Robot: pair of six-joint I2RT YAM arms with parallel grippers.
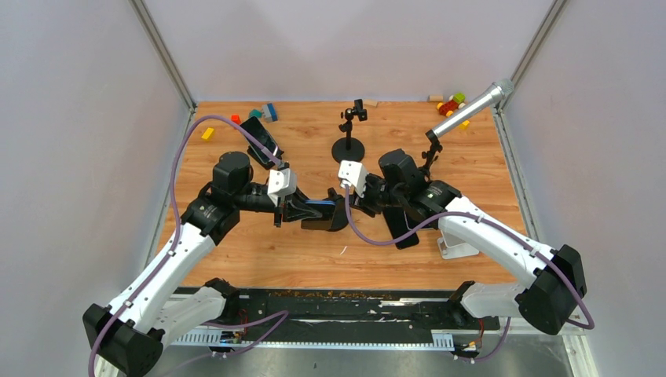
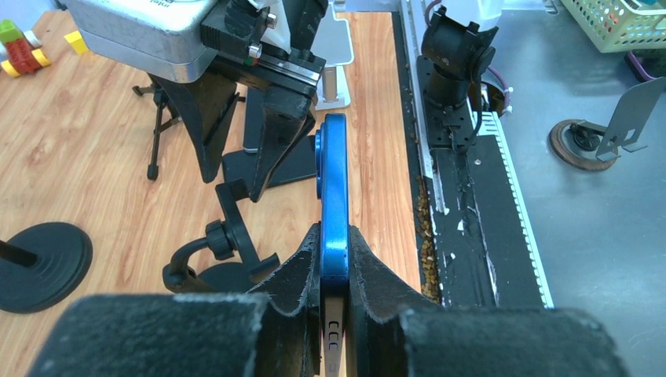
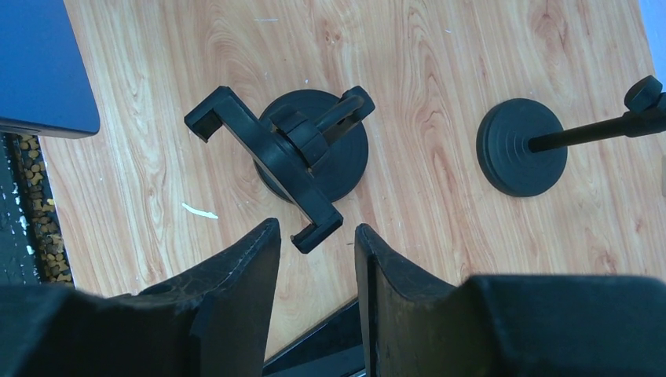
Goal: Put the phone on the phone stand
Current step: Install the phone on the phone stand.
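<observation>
My left gripper (image 2: 334, 232) is shut on the lower end of a blue phone (image 2: 333, 177), held on edge and level above the table. In the top view it (image 1: 320, 212) reaches toward the table's middle. The black phone stand (image 3: 271, 153), a clamp bracket on a round base, stands below and right of the phone (image 2: 222, 250). My right gripper (image 3: 316, 230) hovers over the stand, open, with the bracket's near hook just past its fingertips and nothing between them. The phone's dark blue flat side (image 3: 39, 67) shows at the top left of the right wrist view.
A second round-based stand with a thin pole (image 1: 348, 146) rises behind the grippers. A black phone (image 1: 260, 135) lies at the back left, another (image 1: 399, 226) under the right arm. A white stand (image 1: 455, 248), toy blocks (image 1: 451, 104) and a silver tube (image 1: 471, 110) are on the right.
</observation>
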